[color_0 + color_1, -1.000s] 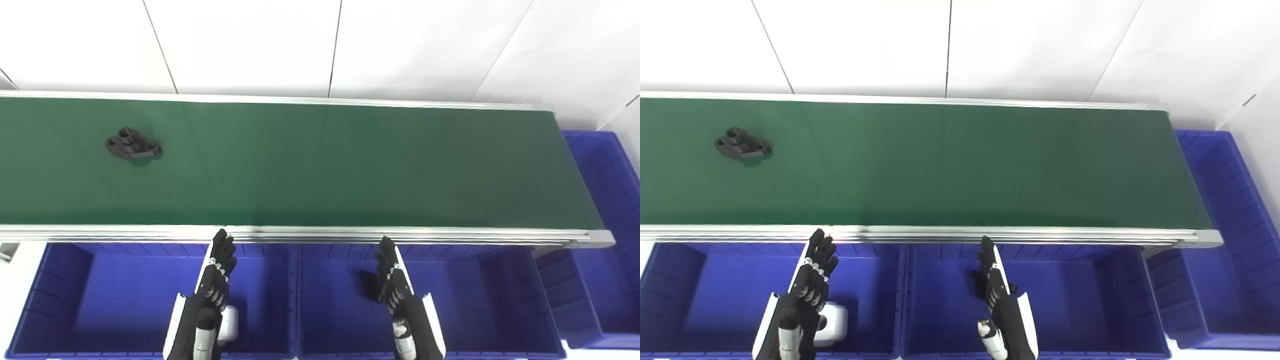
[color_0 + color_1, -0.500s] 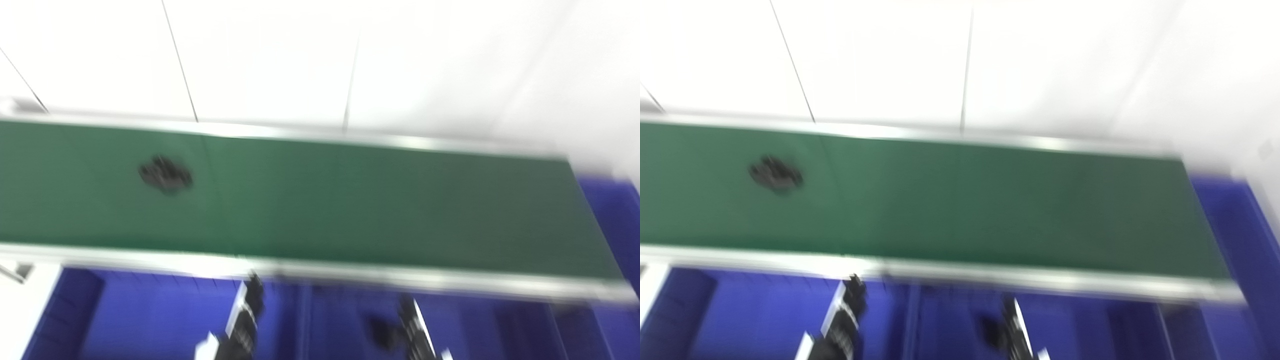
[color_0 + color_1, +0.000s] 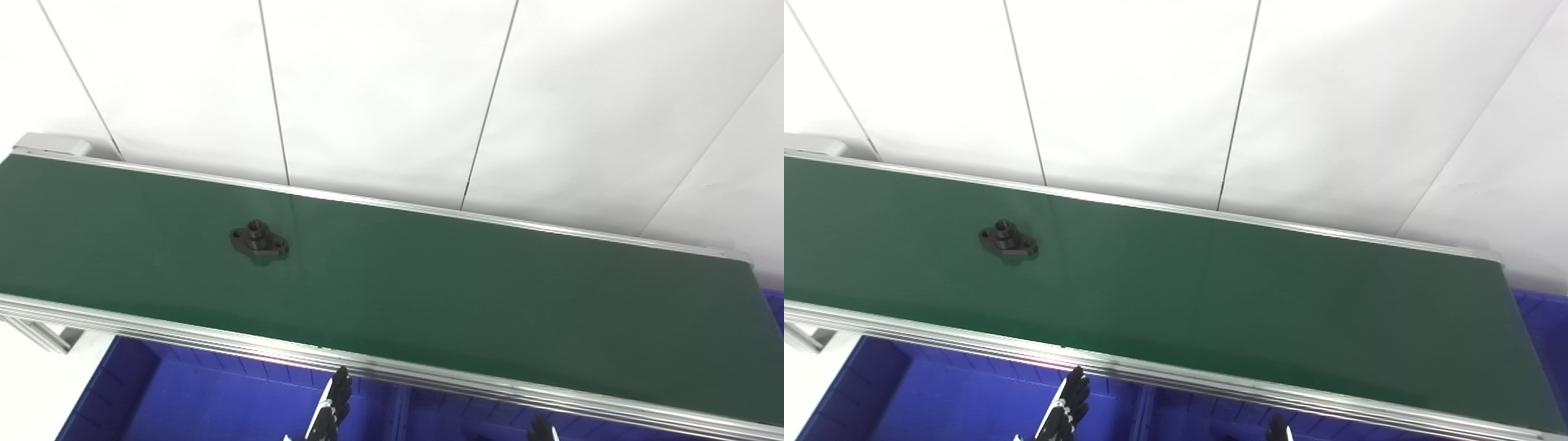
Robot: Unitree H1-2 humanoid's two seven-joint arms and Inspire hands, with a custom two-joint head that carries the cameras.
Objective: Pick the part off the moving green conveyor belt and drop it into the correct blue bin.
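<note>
White wall panels with thin dark seams fill the background behind the work area.

Left hand (image 3: 1067, 409): black fingers, only the upper part in view at the bottom edge, extended upward and near together, holding nothing. It sits over the leftmost blue plastic bin (image 3: 876, 392), just below the silver aluminium rail (image 3: 968, 346) on the conveyor's near side. Whether it is fully released I cannot tell, since the palm is cut off.

Right hand (image 3: 1277, 429): only fingertips show at the bottom edge. State cannot be told.

Beyond the rail, the long green conveyor belt (image 3: 1213, 294) runs across the view, slanting down toward the right. Another blue bin (image 3: 1543, 318) shows at the belt's right end.

The small black flanged part, an oval plate with a raised central boss and two holes (image 3: 1008, 241), lies flat on the belt's left portion, about midway across its width. It is well apart from both hands, up and to the left of the left hand.

Judgement: pick not yet begun; hands wait low.

Risks:
- Belt moves, so a reach aimed at the part's present spot may close behind or ahead of it.
- Part is low and flat; fingers could skid over the flange or push it along instead of lifting.
- Rail stands between hand and part; a low reach could clip it.
- Bins mostly out of frame, so picking the wrong one is possible.
</note>
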